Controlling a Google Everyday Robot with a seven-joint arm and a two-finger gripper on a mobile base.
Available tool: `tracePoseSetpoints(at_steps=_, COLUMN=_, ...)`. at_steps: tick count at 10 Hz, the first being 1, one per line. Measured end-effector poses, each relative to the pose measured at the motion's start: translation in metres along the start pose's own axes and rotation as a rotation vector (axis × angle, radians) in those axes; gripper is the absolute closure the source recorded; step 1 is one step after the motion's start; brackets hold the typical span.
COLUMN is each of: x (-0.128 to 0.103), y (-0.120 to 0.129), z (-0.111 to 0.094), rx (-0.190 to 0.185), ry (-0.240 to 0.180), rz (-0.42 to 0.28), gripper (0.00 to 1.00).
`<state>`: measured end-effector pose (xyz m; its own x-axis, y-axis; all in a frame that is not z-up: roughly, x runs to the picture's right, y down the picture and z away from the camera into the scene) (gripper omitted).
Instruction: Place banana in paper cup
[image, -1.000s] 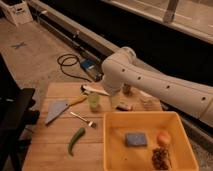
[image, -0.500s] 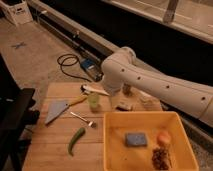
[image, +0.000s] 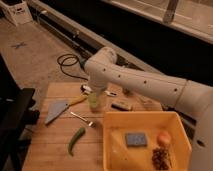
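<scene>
The arm (image: 135, 80) is displaced toward the left side of the view. Its bend now stands directly above the translucent green cup (image: 95, 102), no longer to that cup's right. The gripper (image: 101, 93) hovers well above the cup's rim, largely covered by the forearm.

The matt wooden table (image: 52, 152) holds a smooth yellow plastic bin (image: 107, 146) and a translucent green cup (image: 96, 103), just under the white-shelled gripper (image: 97, 92) at centre frame.
</scene>
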<state>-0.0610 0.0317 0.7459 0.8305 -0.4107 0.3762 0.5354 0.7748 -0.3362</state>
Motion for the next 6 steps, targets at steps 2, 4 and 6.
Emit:
tracePoseSetpoints(at_steps=2, x=-0.023, y=-0.024, z=0.028, rx=-0.011, ry=-0.048, rz=-0.035, gripper=0.2)
tracePoseSetpoints(at_steps=4, x=-0.034, y=-0.045, z=0.051, rx=-0.022, ry=-0.106, rz=-0.048, gripper=0.2)
tracePoseSetpoints(at_steps=6, x=-0.052, y=-0.07, z=0.073, rx=-0.031, ry=-0.138, rz=-0.055, gripper=0.2)
